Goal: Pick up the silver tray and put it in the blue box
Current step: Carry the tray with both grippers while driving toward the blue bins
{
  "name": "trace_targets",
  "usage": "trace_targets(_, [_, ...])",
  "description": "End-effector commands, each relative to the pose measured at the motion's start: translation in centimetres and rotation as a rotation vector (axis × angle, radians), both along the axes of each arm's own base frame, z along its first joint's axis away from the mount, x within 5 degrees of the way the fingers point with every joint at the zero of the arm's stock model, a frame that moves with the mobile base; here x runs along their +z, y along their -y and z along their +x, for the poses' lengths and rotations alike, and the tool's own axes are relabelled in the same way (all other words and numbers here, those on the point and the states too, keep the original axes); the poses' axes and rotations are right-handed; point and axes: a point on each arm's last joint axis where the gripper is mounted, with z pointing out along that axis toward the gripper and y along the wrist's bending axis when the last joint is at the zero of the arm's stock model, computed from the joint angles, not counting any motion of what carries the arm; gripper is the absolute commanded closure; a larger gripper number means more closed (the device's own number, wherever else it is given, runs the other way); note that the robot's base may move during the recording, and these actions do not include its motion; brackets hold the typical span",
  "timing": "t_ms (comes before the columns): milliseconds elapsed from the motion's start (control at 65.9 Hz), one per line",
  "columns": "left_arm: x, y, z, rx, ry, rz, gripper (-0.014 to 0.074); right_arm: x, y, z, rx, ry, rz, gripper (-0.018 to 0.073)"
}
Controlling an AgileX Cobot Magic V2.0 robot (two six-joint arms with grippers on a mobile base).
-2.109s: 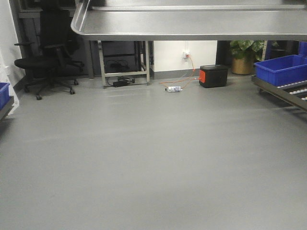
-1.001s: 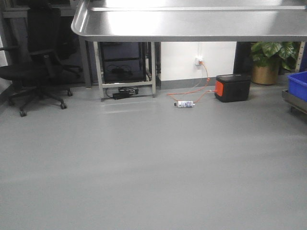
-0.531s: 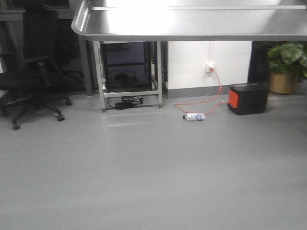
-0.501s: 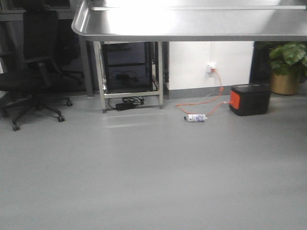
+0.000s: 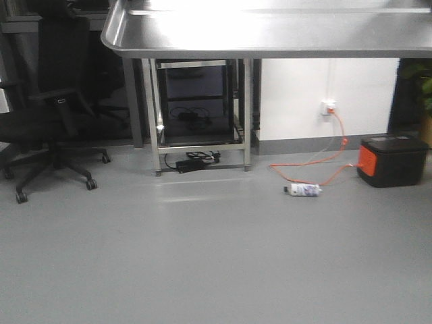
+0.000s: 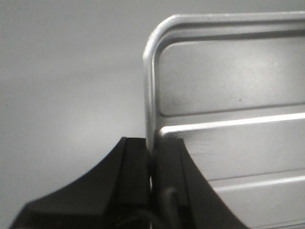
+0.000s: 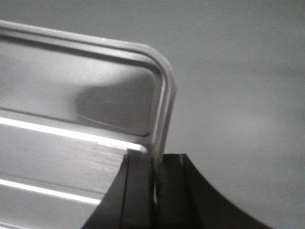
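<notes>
Two grippers share the load, one at each short end. Left gripper (image 6: pixel 151 153): jaws narrowed down hard onto the left rim of the silver tray (image 6: pixel 228 95), pinching the thin raised lip just below its rounded corner. Right gripper (image 7: pixel 155 164): same pinch on the opposite rim of the silver tray (image 7: pixel 71 105), again just below the corner.

Likely reason for the end-to-end hold: a wide, shallow tray gripped by one edge alone would sag or twist. Two opposed rim grips keep it level, bed up, with both long ridges running from one gripper to the other.

Silver tray (image 5: pixel 270 34) hangs high across the top of the front view, well clear of the floor (image 5: pixel 202 263), with nothing under it. Its left corner shows; its right end runs out of frame.

Blue box: not in view from any camera, so judged that the carry has some way to go.

Room, left to right:
- office chair (image 5: pixel 57 121) at far left, near the wall
- metal rack (image 5: pixel 246 115) behind the tray's left half
- bottle (image 5: pixel 304 190) lying on the floor
- orange cable (image 5: pixel 343 135) trailing to a black case (image 5: pixel 395 162) at right

Open floor ahead is broad. Cable and bottle are the trip risk for the base.
</notes>
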Motion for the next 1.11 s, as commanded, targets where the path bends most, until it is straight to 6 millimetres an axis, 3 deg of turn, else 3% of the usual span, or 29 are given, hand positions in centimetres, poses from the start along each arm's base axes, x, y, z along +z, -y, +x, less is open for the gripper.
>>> trace_targets(0, [2.13, -0.52, -0.35, -0.028, 0.086, -0.047, 0.0701, 1.84, 0.24, -0.13, 0.023, 0.115, 0.013, 0.0501])
trace_targets(1092, [2.06, -0.48, -0.30, -0.028, 0.086, -0.044, 0.0701, 1.84, 0.27, -0.13, 0.021, 0.115, 0.013, 0.0501])
